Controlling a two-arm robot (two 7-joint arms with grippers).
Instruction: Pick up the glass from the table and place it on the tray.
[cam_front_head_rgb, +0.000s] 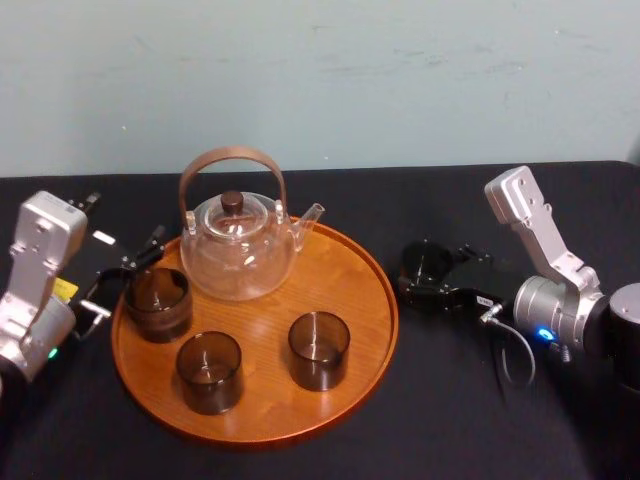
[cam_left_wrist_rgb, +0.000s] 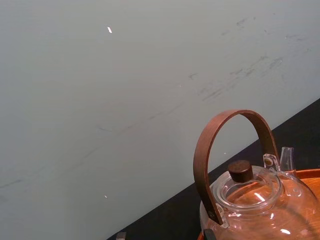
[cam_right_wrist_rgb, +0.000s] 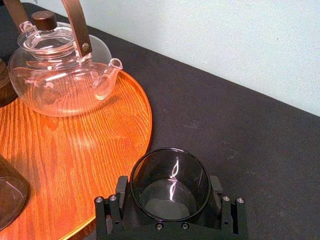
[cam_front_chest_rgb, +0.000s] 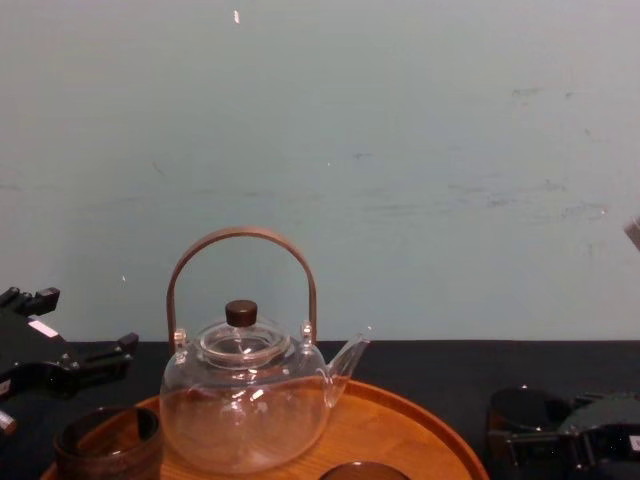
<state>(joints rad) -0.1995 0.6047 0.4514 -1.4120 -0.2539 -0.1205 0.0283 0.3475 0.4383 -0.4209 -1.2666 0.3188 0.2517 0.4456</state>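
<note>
Teapot (cam_front_chest_rgb: 245, 400) upright on tray (cam_front_chest_rgb: 440, 445); dark cup (cam_front_chest_rgb: 108, 445) beside it; right claw (cam_front_chest_rgb: 545, 430) around glass (cam_front_chest_rgb: 518, 408) on table (cam_front_chest_rgb: 430, 356).

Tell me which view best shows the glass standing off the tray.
Right wrist view: the glass sits close up inside the right gripper on the table, rim and base clear. Head view shows it small and dark; chest view, a dark shape at the lower right.

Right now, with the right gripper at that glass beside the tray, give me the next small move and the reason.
Probably close the right gripper on the glass. Its fingers are still open on both sides of the glass, which seems to sit on the table just outside the tray; the raised rim would likely catch a sideways slide. The left gripper is open at the tray's left edge.
</note>
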